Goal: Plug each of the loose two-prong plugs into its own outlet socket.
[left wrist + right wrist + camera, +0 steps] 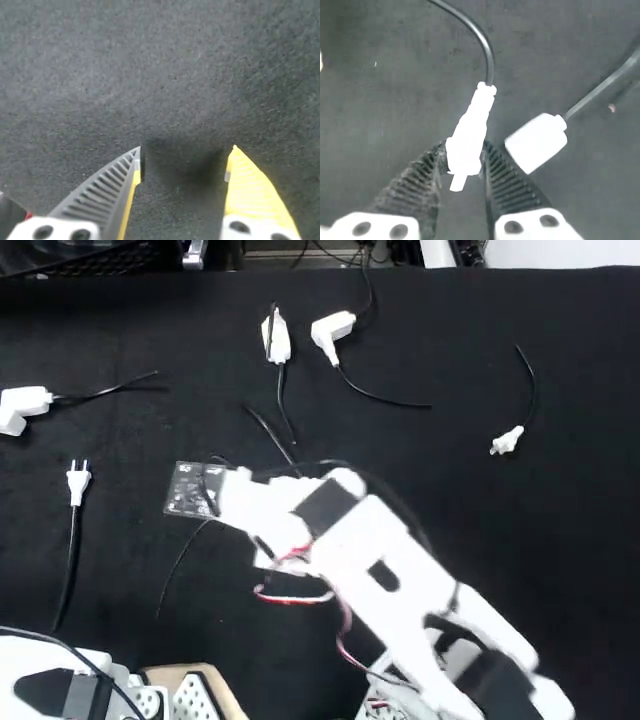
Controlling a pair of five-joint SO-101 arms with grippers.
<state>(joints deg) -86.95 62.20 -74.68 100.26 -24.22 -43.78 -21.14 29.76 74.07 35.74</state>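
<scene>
Right gripper (464, 150): both ribbed fingers (415, 185) are closed against the sides of a slim white plug (470, 125), clamped on the half nearer the wrist. A narrower stub pokes out past the fingers toward the camera. Its black cord (482, 40) leaves the far end and curves away. Prongs not distinguishable. Just beside the held plug, not touching it, lies a second white connector (536, 142) with its own cord; plug or socket, cannot tell. High view: right arm (370, 550) reaches from the near right edge to mid-table over the black cloth (560, 570). Left gripper (186, 148): grey finger (107, 195) and yellow finger (250, 190) spread wide, nothing between them, hovering over bare cloth. Loose on the table are a two-prong plug (77, 478) at the left, its cord trailing toward the near edge, and a small plug (507, 440) at the right. A socket block (22, 405) sits at the left edge. Two more lie close together at the far middle, a narrow socket (276, 338) and an angled socket (333, 330).
</scene>
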